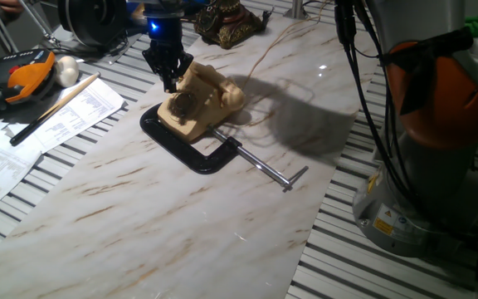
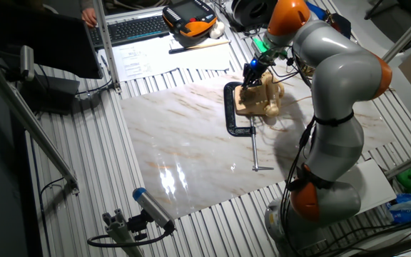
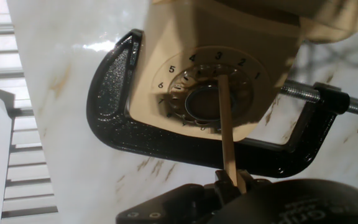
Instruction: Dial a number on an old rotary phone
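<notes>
With our gripper [image 3: 229, 180] pinching a thin wooden stick [image 3: 224, 124] into the dial of the old rotary phone [image 1: 199, 101], clamped by the black C-clamp [image 1: 191, 149] on the marble's far side, we risk the tip slipping out if we turn off-centre.

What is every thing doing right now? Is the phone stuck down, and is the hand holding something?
old rotary phone: upright on the table, clamped at its front edge, handset resting on top.
dial: stick tip sits in a finger hole near the 3.
black C-clamp: lying flat, screwed tight on the phone.
hand: shut on a thin wooden stick, above the dial.
</notes>
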Controlling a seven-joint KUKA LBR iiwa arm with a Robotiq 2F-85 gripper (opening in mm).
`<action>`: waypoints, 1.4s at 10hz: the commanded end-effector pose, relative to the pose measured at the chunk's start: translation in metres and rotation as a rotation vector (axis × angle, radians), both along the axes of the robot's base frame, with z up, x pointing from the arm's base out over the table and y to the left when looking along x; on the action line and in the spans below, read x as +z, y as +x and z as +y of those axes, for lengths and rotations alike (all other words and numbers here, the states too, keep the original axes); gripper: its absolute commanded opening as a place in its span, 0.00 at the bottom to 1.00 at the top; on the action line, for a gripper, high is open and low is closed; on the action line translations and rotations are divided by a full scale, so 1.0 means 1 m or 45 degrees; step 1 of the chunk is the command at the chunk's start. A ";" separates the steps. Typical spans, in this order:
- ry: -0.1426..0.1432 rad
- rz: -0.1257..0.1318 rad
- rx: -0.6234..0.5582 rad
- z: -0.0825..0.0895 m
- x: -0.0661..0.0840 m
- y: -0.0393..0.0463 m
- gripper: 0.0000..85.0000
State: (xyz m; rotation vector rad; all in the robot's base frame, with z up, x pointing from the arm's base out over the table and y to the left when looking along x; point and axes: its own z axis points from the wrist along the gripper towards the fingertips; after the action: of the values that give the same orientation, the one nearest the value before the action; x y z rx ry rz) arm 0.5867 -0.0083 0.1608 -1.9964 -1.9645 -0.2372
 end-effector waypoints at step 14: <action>0.031 0.000 0.042 0.001 0.003 0.0021 0.00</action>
State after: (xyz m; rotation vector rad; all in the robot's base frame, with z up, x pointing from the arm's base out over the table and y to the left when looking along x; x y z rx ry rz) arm 0.5891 -0.0075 0.1655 -1.9434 -1.9807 -0.2535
